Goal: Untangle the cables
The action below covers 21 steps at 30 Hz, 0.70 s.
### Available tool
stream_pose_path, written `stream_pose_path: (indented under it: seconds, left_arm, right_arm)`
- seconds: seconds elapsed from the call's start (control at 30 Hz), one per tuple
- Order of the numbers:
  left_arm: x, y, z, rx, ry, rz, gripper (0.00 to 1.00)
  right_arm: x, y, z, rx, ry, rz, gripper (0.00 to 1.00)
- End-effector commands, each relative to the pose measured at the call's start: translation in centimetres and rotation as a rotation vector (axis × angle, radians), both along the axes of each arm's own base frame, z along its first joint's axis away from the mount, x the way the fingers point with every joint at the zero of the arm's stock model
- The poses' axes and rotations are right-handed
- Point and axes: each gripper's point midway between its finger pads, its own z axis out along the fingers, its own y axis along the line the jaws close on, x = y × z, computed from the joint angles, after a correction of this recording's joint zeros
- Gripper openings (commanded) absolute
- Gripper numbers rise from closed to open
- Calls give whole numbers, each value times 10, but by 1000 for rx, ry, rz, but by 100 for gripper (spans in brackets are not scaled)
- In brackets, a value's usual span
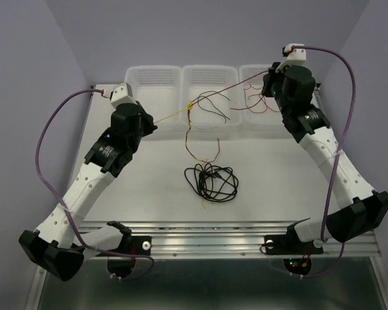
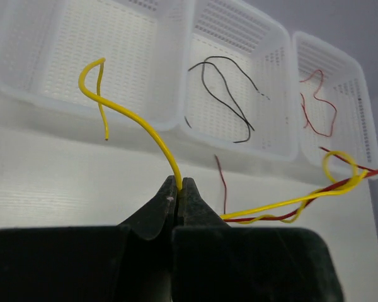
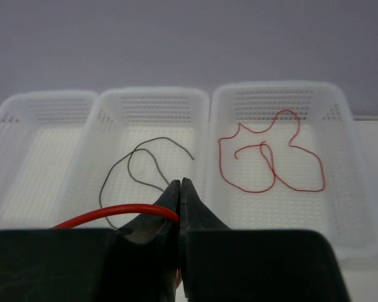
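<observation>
Top view: L gripper [image 1: 152, 123] at 9 o'clock and R gripper [image 1: 266, 82] at 2 hold a yellow cable [image 1: 171, 116] and red cable [image 1: 236, 82] stretched between them over the table [image 1: 278, 187]. The two twist into a knot [image 1: 189, 106] near 12, with a tail [image 1: 187, 139] trailing toward centre, overlapping a black coil [image 1: 211, 183]. Risk: pulling harder prob. cinches the knot tighter, or a slick wire slides out of the pads; the tail could snag the coil. L wrist: jaws clamped on the yellow cable [image 2: 152, 131], which is thin, glossy and springy, free end hooking at 11; knot at 3. R wrist: jaws pinched shut on the red cable [image 3: 120, 208], a smooth arc leaving toward 8. Behind, perforated white plastic bins [image 3: 271, 94] hold a loose black wire [image 3: 131, 157] and red wire [image 3: 283, 112].
</observation>
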Motion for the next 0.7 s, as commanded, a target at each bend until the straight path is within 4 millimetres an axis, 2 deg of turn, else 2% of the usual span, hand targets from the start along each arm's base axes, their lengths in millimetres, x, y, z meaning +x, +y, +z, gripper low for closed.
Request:
stream_pose_path:
  seconds: [0.0,0.03,0.07,0.1,0.13,0.2,0.23,0.33,0.37,0.43,0.47,0.53,0.57,0.67]
  left_arm:
    - [17,57,-29,-1,104,177,0]
    - [20,68,-34,2,124,220,0]
    - [22,80,-37,-3,137,259,0]
    - [23,91,-40,-3,150,293,0]
    - [24,114,-45,-4,169,363,0]
    - [23,133,-51,-13,191,418,0]
    - [24,150,-56,-24,207,455,0]
    - [24,170,-70,-22,262,514,0]
    - [22,187,-72,-28,275,564,0]
    - [19,200,-77,-22,302,610,0]
    - [17,214,-77,-17,307,659,0]
    - [15,225,-79,-16,326,688,0]
    - [14,231,-78,-16,327,697,0]
    - [6,260,-74,-31,339,780,0]
  right_arm:
    - [-12,-68,92,48,-167,-211,1]
    - [-13,-78,99,34,-176,-238,1]
    - [-18,-91,117,38,-212,-272,1]
    - [-19,-99,117,28,-210,-297,1]
    - [-24,-108,129,34,-236,-328,1]
    - [-30,-128,139,31,-252,-376,1]
    - [-31,-133,139,30,-250,-391,1]
    - [-32,-151,136,35,-240,-426,1]
    - [-33,-157,136,39,-240,-441,1]
    - [-33,-172,137,51,-242,-474,1]
    - [-35,-190,140,57,-249,-506,1]
    - [-37,-207,145,64,-255,-530,1]
    - [-39,-223,145,65,-247,-556,1]
    - [-44,-245,165,66,-282,-600,1]
